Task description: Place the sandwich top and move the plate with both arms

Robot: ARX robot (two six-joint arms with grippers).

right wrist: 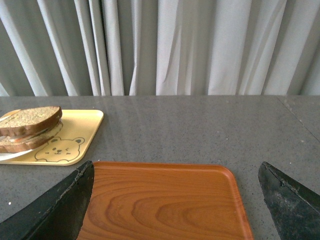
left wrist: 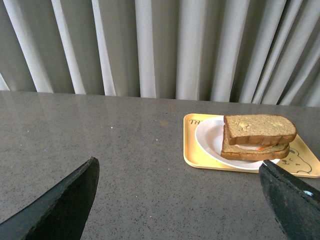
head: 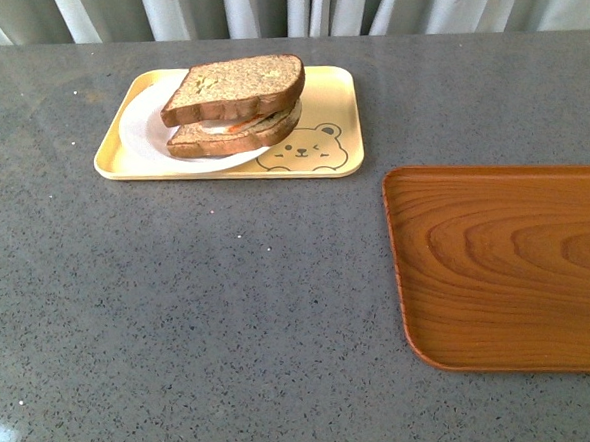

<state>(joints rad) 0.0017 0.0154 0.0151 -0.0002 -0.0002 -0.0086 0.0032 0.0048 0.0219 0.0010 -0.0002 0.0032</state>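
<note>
The surface (head: 181, 318) looks like grey speckled stone, smooth with a faint sheen. The wooden tray (head: 508, 268) shows brown grain under a satin finish. The yellow bear-printed tray (head: 333, 98) seems smooth matt plastic. The plate (left wrist: 207, 137) is glossy white. The sandwich top (head: 235, 87) is coarse, porous bread. Curtains (right wrist: 200, 45) are soft cloth.

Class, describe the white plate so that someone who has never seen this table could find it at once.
On the grey table, find the yellow bear-printed tray on the far side, towards the curtain. The plate lies on it, round, shallow, plain white, under a two-slice brown sandwich. The bare wooden tray nearby is brown and rectangular.
</note>
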